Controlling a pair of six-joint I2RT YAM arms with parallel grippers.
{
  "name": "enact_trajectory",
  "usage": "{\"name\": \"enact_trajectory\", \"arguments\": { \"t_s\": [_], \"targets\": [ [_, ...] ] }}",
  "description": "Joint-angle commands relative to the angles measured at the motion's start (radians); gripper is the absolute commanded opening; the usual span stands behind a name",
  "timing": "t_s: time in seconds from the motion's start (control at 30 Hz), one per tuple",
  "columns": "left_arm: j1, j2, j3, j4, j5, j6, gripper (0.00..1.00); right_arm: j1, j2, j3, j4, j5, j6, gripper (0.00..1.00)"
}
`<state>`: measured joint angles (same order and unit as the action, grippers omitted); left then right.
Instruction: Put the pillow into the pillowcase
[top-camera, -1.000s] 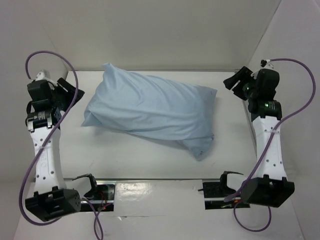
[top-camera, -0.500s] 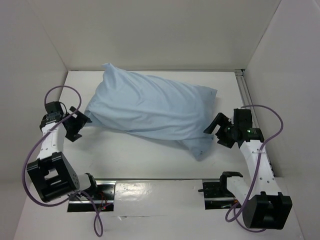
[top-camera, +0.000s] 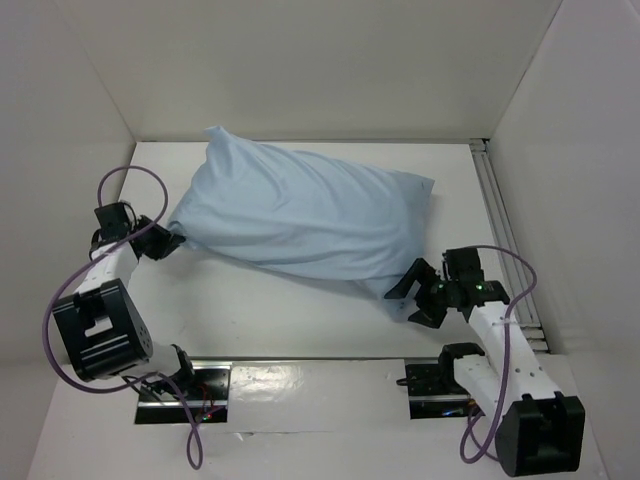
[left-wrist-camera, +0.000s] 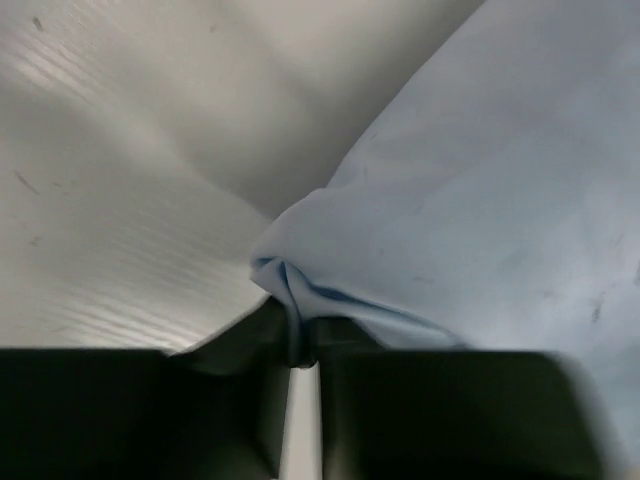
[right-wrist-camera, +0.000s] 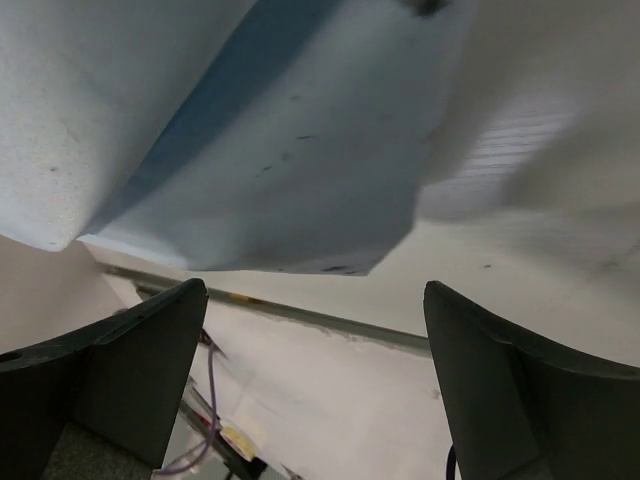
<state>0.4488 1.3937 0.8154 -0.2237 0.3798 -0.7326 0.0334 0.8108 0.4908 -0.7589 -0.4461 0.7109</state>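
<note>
A: Left gripper (top-camera: 168, 241) is pinched on the pillowcase (top-camera: 305, 218) at its left corner, fabric bunched between the fingers (left-wrist-camera: 270, 350).
B: Case lies mid-table (top-camera: 250, 310), stuffed full; long axis runs from far-left to near-right.
A: Right gripper (top-camera: 408, 292) is spread wide at the near-right corner, holding nothing.

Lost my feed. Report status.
Left gripper shut on light blue fabric pillowcase corner. Right gripper open, short of its near-right corner. Pillow not visible. Nothing in the way.

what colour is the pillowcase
Light blue pillowcase, with tiny dark specks; clearest in the right wrist view.
</note>
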Motion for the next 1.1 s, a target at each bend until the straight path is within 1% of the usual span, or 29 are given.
{"name": "enact_trajectory", "arguments": {
  "t_s": [0.0, 0.07, 0.1, 0.13, 0.17, 0.2, 0.27, 0.3, 0.33, 0.37, 0.4, 0.47, 0.5, 0.53, 0.57, 0.6, 0.63, 0.67, 0.7, 0.73, 0.77, 0.87, 0.93, 0.97, 1.03, 1.07],
  "targets": [
    [0.011, 0.033, 0.016, 0.076, 0.056, -0.002, 0.01, 0.078, 0.025, -0.012, 0.176, -0.057, 0.047, 0.96],
    [0.011, 0.047, 0.025, 0.076, 0.083, -0.002, 0.00, 0.121, 0.065, -0.012, 0.217, -0.004, 0.058, 0.96],
    [0.011, 0.047, 0.025, 0.076, 0.084, -0.002, 0.00, 0.166, 0.079, -0.024, 0.257, 0.018, 0.070, 0.96],
    [0.011, 0.047, 0.025, 0.076, 0.084, -0.002, 0.00, 0.183, 0.094, -0.024, 0.269, 0.044, 0.070, 0.95],
    [0.011, 0.047, 0.025, 0.076, 0.093, -0.002, 0.00, 0.197, 0.108, -0.024, 0.280, 0.111, 0.084, 0.92],
    [0.011, 0.033, 0.025, 0.076, 0.093, -0.002, 0.00, 0.221, 0.128, -0.024, 0.302, 0.148, 0.094, 0.81],
    [0.011, 0.024, 0.016, 0.076, 0.093, -0.002, 0.00, 0.221, 0.128, -0.015, 0.311, 0.231, 0.094, 0.63],
    [0.011, 0.024, 0.016, 0.076, 0.093, -0.002, 0.00, 0.221, 0.128, -0.015, 0.311, 0.250, 0.105, 0.52],
    [0.011, 0.024, 0.025, 0.076, 0.103, -0.002, 0.00, 0.221, 0.128, -0.005, 0.291, 0.270, 0.105, 0.24],
    [0.011, 0.015, 0.025, 0.067, 0.103, -0.002, 0.00, 0.221, 0.114, 0.006, 0.271, 0.293, 0.105, 0.11],
    [0.011, 0.014, 0.037, 0.067, 0.103, -0.002, 0.00, 0.221, 0.088, 0.020, 0.250, 0.326, 0.114, 0.00],
    [0.011, 0.014, 0.051, 0.057, 0.103, -0.002, 0.00, 0.221, 0.050, 0.074, 0.167, 0.369, 0.114, 0.00],
    [0.011, 0.005, 0.062, 0.047, 0.103, -0.002, 0.00, 0.221, 0.006, 0.100, 0.136, 0.424, 0.125, 0.00],
    [0.011, -0.004, 0.076, 0.047, 0.103, -0.002, 0.00, 0.221, -0.014, 0.161, 0.065, 0.461, 0.134, 0.00],
    [0.011, -0.004, 0.086, 0.037, 0.103, -0.002, 0.00, 0.221, -0.031, 0.196, 0.032, 0.496, 0.134, 0.00],
    [0.024, -0.016, 0.099, 0.015, 0.093, -0.002, 0.00, 0.221, -0.044, 0.236, 0.001, 0.577, 0.113, 0.00],
    [0.024, -0.016, 0.123, 0.004, 0.093, -0.002, 0.00, 0.221, -0.044, 0.279, -0.070, 0.625, 0.104, 0.00],
    [0.040, -0.031, 0.137, 0.004, 0.093, -0.002, 0.00, 0.221, -0.044, 0.376, -0.104, 0.673, 0.088, 0.00],
    [0.050, -0.045, 0.149, -0.005, 0.111, -0.013, 0.00, 0.221, -0.026, 0.425, -0.135, 0.760, 0.073, 0.00],
    [0.066, -0.045, 0.177, -0.017, 0.131, -0.013, 0.00, 0.221, 0.002, 0.469, -0.190, 0.800, 0.050, 0.00],
    [0.076, -0.059, 0.194, -0.026, 0.140, -0.024, 0.00, 0.221, 0.017, 0.550, -0.207, 0.831, 0.035, 0.00],
    [0.119, -0.082, 0.270, -0.061, 0.168, -0.045, 0.00, 0.221, 0.051, 0.676, -0.255, 0.969, -0.004, 0.00],
    [0.151, -0.093, 0.316, -0.084, 0.195, -0.069, 0.00, 0.221, 0.062, 0.733, -0.266, 1.062, -0.031, 0.00],
    [0.163, -0.108, 0.359, -0.085, 0.208, -0.085, 0.00, 0.221, 0.073, 0.767, -0.257, 1.084, -0.047, 0.00],
    [0.183, -0.134, 0.399, -0.094, 0.247, -0.122, 0.00, 0.221, 0.086, 0.892, -0.257, 1.148, -0.073, 0.00],
    [0.195, -0.160, 0.456, -0.094, 0.248, -0.145, 0.00, 0.221, 0.103, 0.992, -0.257, 1.168, -0.094, 0.00]
  ]
}}
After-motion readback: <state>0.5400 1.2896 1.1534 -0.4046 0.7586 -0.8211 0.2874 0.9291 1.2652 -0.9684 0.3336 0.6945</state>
